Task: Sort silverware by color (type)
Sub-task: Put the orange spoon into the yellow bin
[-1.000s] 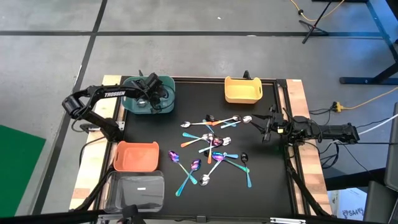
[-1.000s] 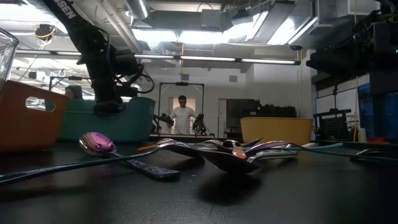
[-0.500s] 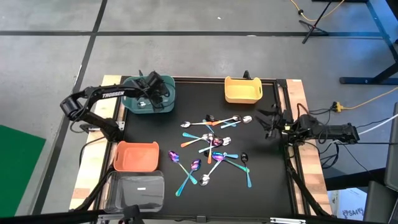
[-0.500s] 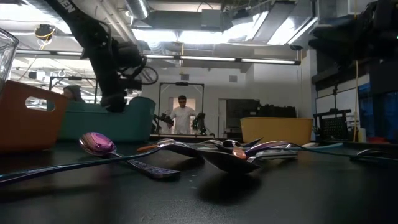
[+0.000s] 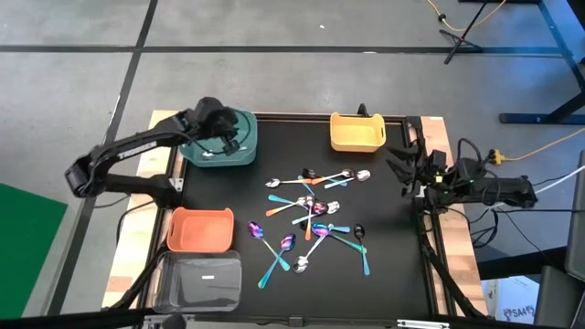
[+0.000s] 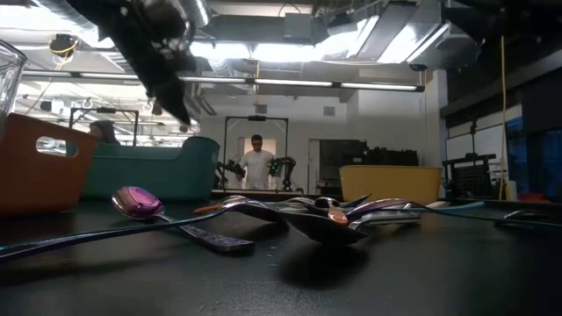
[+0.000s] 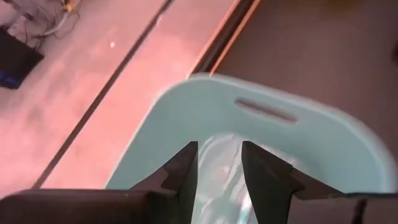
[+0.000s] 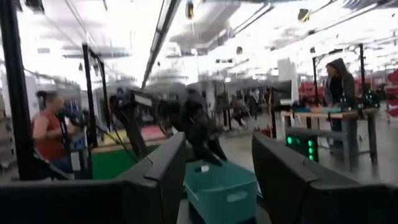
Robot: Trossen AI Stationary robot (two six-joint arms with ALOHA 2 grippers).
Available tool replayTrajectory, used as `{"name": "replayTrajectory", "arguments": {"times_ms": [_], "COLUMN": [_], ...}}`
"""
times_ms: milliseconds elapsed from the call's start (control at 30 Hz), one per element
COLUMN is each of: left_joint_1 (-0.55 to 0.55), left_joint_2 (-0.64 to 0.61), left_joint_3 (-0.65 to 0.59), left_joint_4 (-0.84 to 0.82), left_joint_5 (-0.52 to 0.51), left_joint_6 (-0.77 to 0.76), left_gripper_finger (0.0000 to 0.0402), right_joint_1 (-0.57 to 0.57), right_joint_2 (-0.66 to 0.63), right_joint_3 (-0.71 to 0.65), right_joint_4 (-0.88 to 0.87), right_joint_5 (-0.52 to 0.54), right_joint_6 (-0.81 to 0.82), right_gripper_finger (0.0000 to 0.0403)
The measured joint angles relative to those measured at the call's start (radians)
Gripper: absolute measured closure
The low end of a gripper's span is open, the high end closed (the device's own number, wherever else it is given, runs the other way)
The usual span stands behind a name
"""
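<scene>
The silverware (image 5: 315, 215), small spoons in silver, black, teal, purple and copper, lies scattered flat on the black mat at the table's middle; in the low view the spoons (image 6: 290, 215) lie in a loose heap. My left gripper (image 5: 228, 142) hangs open above the teal bin (image 5: 249, 151) at the far left. Between its fingers (image 7: 219, 168) I look down into the teal bin (image 7: 280, 112), where something pale and shiny lies blurred. My right gripper (image 5: 399, 164) is raised at the table's right edge, open and holding nothing (image 8: 217, 168).
A yellow bin (image 5: 356, 132) stands at the far edge, right of the middle. An orange bin (image 5: 199, 228) and a clear bin (image 5: 199, 279) stand at the near left. A person (image 6: 257, 162) stands in the room beyond the table.
My left gripper has risen out of the teal bin and now hangs above it, its arm drawn back toward the table's left. My right gripper has risen at the table's right edge and tipped upward. The spoons on the mat have stayed put.
</scene>
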Motion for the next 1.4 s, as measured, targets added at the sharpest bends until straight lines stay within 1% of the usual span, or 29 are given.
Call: {"name": "replayTrajectory", "arguments": {"times_ms": [67, 167, 267, 333, 467, 567, 633, 767, 967, 1100, 1200, 1400], "left_joint_1": [-0.023, -0.059, -0.096, -0.123, -0.186, -0.253, -0.302, -0.396, -0.514, -0.573, -0.608, -0.651], "left_joint_2": [-0.046, -0.101, -0.134, -0.141, -0.142, -0.134, -0.134, -0.134, -0.134, -0.134, -0.134, -0.134], "left_joint_3": [0.0, 0.0, 0.0, 0.0, 0.0, 0.0, 0.0, 0.0, 0.0, 0.0, 0.0, 0.0], "left_joint_4": [0.0, 0.0, 0.001, 0.005, 0.004, 0.005, 0.007, 0.031, 0.086, 0.096, 0.109, 0.118], "left_joint_5": [0.013, 0.063, 0.14, 0.193, 0.259, 0.262, 0.259, 0.249, 0.165, 0.115, 0.097, 0.095], "left_joint_6": [-0.054, -0.153, -0.258, -0.327, -0.427, -0.463, -0.471, -0.48, -0.504, -0.505, -0.504, -0.504], "left_gripper_finger": [0.0283, 0.0283, 0.0283, 0.0283, 0.0283, 0.0283, 0.0283, 0.0283, 0.0283, 0.0283, 0.0283, 0.0283], "right_joint_1": [0.0, 0.0, 0.0, -0.008, -0.063, -0.12, -0.161, -0.233, -0.305, -0.331, -0.336, -0.335], "right_joint_2": [0.078, 0.208, 0.342, 0.427, 0.603, 0.73, 0.81, 0.947, 1.118, 1.225, 1.293, 1.405], "right_joint_3": [0.066, 0.184, 0.327, 0.429, 0.621, 0.734, 0.796, 0.864, 0.872, 0.872, 0.872, 0.872], "right_joint_4": [-0.049, -0.173, -0.353, -0.5, -0.778, -0.945, -1.017, -1.08, -1.074, -1.074, -1.074, -1.065], "right_joint_5": [0.026, 0.11, 0.183, 0.2, 0.163, 0.11, 0.062, -0.053, -0.212, -0.252, -0.255, -0.264], "right_joint_6": [0.0, 0.0, -0.001, 0.0, 0.0, -0.001, -0.001, -0.03, -0.131, -0.158, -0.184, -0.238], "right_gripper_finger": [0.0228, 0.0228, 0.0228, 0.0228, 0.0228, 0.0228, 0.0228, 0.0228, 0.0228, 0.0228, 0.0228, 0.0228]}}
